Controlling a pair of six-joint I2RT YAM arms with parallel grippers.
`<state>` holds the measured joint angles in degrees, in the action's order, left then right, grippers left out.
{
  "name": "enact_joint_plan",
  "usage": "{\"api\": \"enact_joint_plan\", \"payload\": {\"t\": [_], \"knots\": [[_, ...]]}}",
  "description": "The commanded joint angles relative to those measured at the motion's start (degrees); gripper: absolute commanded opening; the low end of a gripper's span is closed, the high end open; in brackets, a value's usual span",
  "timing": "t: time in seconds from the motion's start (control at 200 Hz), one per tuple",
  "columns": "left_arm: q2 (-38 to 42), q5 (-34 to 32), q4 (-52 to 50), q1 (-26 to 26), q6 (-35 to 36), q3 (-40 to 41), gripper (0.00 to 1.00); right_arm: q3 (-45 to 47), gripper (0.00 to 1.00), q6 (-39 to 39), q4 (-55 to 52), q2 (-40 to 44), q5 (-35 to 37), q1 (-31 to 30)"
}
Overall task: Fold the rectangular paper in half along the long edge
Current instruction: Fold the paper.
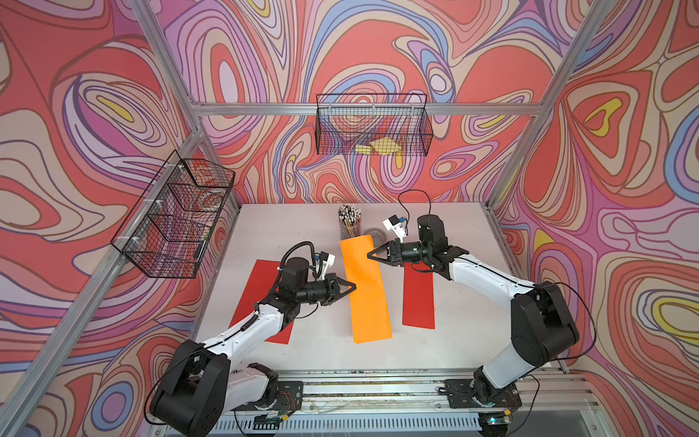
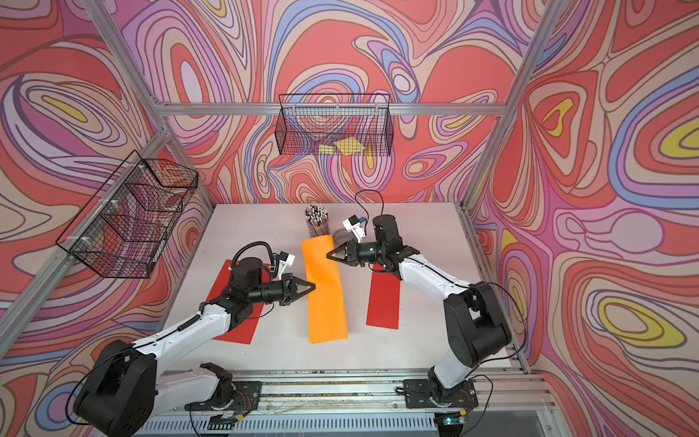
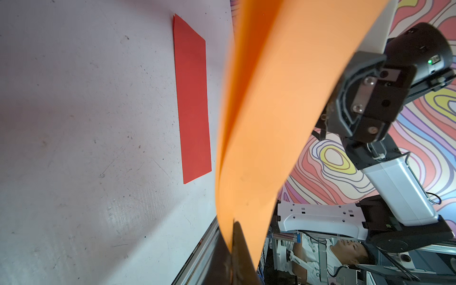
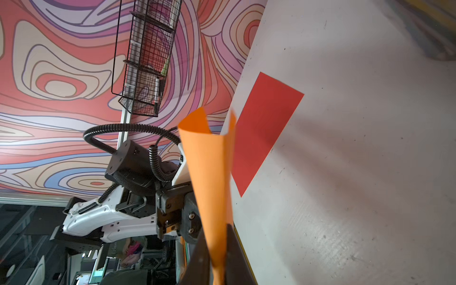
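Tabletop (image 1: 287,227): left hand (image 1: 354,286), right hand (image 1: 368,256) pinch paper (image 1: 368,302).

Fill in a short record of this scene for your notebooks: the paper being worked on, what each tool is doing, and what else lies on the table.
Work piece: orange paper, a long strip mid-table; two layers show in the left wrist view
Left tool: shut on the orange paper's left long edge
Right tool: shut on its right edge, near the far end
Other sheets: left red sheet, partly under the left arm; right red sheet; both flat
Back of table: pencil cup
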<state>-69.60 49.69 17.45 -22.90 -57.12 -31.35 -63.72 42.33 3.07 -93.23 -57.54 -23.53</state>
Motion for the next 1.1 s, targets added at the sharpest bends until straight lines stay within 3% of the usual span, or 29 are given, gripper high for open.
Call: {"api": "enact_joint_plan", "payload": {"t": [0.0,0.025,0.07,0.135,0.18,0.255,0.28,0.31,0.36,0.446,0.601,0.706,0.906,1.091], "knots": [[1.07,0.34,-0.95,-0.20,1.07,0.68,0.00,-1.48,0.00,-0.21,1.08,-0.90,0.83,0.47],[1.19,0.33,-1.01,-0.18,1.06,0.76,0.00,-1.72,0.00,-0.08,0.87,-1.05,1.02,0.50],[1.29,0.31,-1.10,-0.21,1.13,0.77,0.00,-2.16,0.09,-0.06,0.64,-1.31,1.05,0.68],[1.38,0.22,-1.11,-0.15,1.16,0.93,0.00,-2.46,0.00,0.06,1.03,-1.68,0.67,0.85],[1.33,0.14,-1.11,-0.15,1.15,0.94,0.00,-2.62,0.00,0.18,1.10,-1.82,0.78,0.85],[1.42,0.22,-1.28,-0.15,1.22,0.94,0.00,-2.98,0.23,0.36,0.85,-2.28,0.87,1.04],[1.45,0.19,-1.28,-0.14,1.27,1.03,0.00,-3.08,0.25,0.47,0.85,-2.38,0.81,1.11],[1.42,0.15,-1.28,-0.19,1.23,1.03,0.00,-2.97,0.22,0.67,1.18,-2.55,0.66,1.21],[1.47,0.13,-1.37,-0.14,1.28,1.12,0.00,-2.62,0.00,1.15,2.27,-2.52,0.33,1.22],[1.49,0.12,-1.67,-0.13,1.37,1.03,0.00,-2.37,0.00,1.53,2.95,-2.24,0.64,1.30],[1.80,0.02,-1.87,-0.14,1.54,0.79,0.38,-1.94,0.00,1.71,3.43,-1.69,0.59,1.46],[1.99,0.30,-1.59,-0.14,1.49,0.37,0.55,-1.41,0.00,1.53,3.68,-1.18,0.68,1.51],[1.87,0.29,-0.87,-0.13,1.14,0.41,0.49,-0.93,0.00,2.05,4.18,-0.93,0.86,1.58],[0.85,0.15,-0.15,-0.14,1.37,0.50,0.53,-0.42,0.00,3.15,6.10,-0.67,-0.67,1.55]]}}
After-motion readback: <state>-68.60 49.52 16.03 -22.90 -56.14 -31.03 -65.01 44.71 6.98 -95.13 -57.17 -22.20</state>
